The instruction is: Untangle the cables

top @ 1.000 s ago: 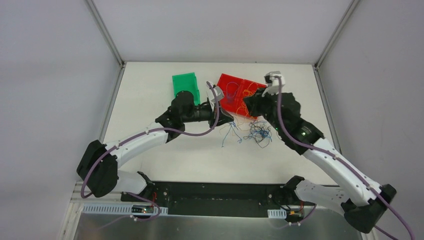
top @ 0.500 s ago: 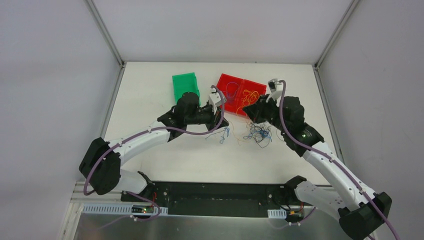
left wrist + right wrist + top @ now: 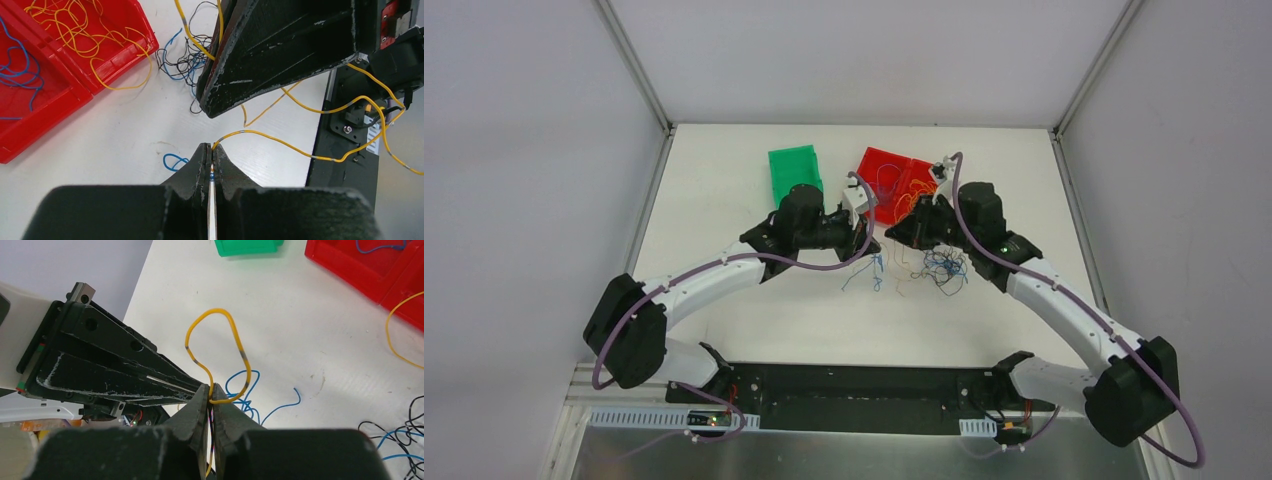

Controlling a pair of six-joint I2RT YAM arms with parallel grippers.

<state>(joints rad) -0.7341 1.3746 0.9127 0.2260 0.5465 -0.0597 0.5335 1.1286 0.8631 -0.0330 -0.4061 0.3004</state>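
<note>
Right now the yellow cable (image 3: 241, 351) is off the desk (image 3: 724, 190), caught between both arms just near of the red bin (image 3: 869, 162). Your left gripper (image 3: 212, 150) is clenched on one stretch of it, with the strand coming out at the very tip of the closed fingers. From there it runs away to the right in a long, loose curve. Your right gripper (image 3: 210, 390) is also pinched tight on this yellow cable, and a rounded loop of it stands up from its fingertips. The two grippers are almost tip to tip, the left one's dark fingers filling the left side of the right wrist view.

The main tangle (image 3: 942, 268) of blue and dark cables lies on the desk just right of the grippers, on the near side of the red bin and partly under your right arm. A few loose blue strands (image 3: 871, 272) lie on the desk below the left gripper, apart from that tangle.

The red bin has two compartments: the right one holds yellow cables, with one loop hanging over its near wall onto the desk, and the left one holds blue ones. The green bin (image 3: 792, 165) stands to the left of the red bin, at the far side of the desk.
</note>
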